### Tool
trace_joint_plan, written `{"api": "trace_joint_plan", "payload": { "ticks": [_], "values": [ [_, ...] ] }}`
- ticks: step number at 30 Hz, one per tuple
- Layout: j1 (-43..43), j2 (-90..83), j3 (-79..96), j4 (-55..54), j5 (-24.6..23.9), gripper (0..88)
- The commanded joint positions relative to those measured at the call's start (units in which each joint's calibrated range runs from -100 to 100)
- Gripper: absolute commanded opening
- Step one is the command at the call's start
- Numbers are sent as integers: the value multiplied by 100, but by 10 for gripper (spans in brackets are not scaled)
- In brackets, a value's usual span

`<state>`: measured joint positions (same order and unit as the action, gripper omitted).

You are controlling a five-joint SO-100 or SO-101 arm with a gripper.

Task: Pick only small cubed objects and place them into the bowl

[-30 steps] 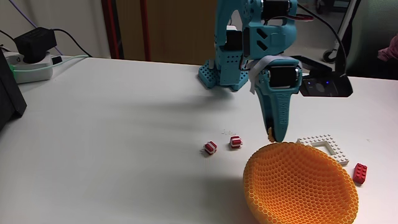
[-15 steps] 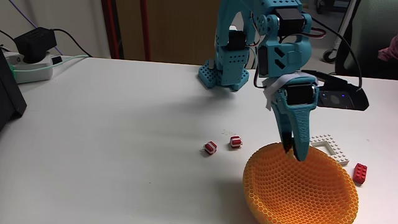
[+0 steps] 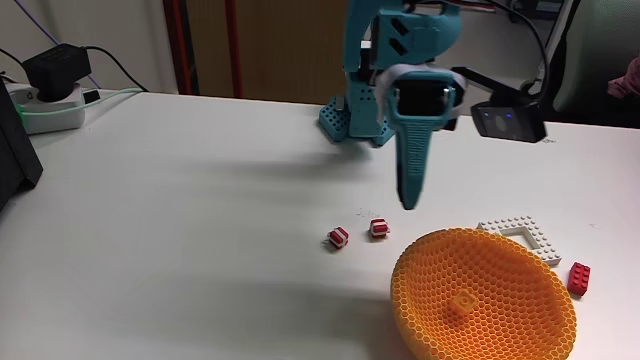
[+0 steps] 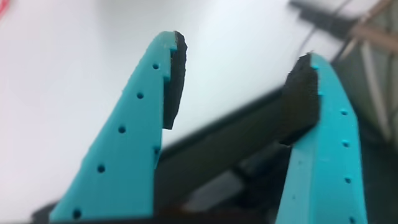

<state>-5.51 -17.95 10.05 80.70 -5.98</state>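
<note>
Nearest: orange-yellow cube [image 3: 462,303] inside honeycomb bowl [image 3: 500,330], front right of tabletop [image 3: 200,200]. Behind, two red/white striped cubes [image 3: 338,237] [image 3: 379,228] on tabletop, left of bowl. Farther: claw [image 4: 239,81] raised above cubes, fingers apart, empty.

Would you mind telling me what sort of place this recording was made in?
Probably an office or lab: a plain white table, a white power strip with a black adapter plugged in, and a dark office chair behind the teal robot arm.
</note>
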Motion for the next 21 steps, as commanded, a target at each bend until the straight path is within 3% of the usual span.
{"api": "trace_joint_plan", "payload": {
  "ticks": [1,7,21],
  "values": [
    [840,-402,30,427,225,234],
    [1250,432,425,453,215,201],
    [1222,1814,627,583,357,188]
  ]
}}
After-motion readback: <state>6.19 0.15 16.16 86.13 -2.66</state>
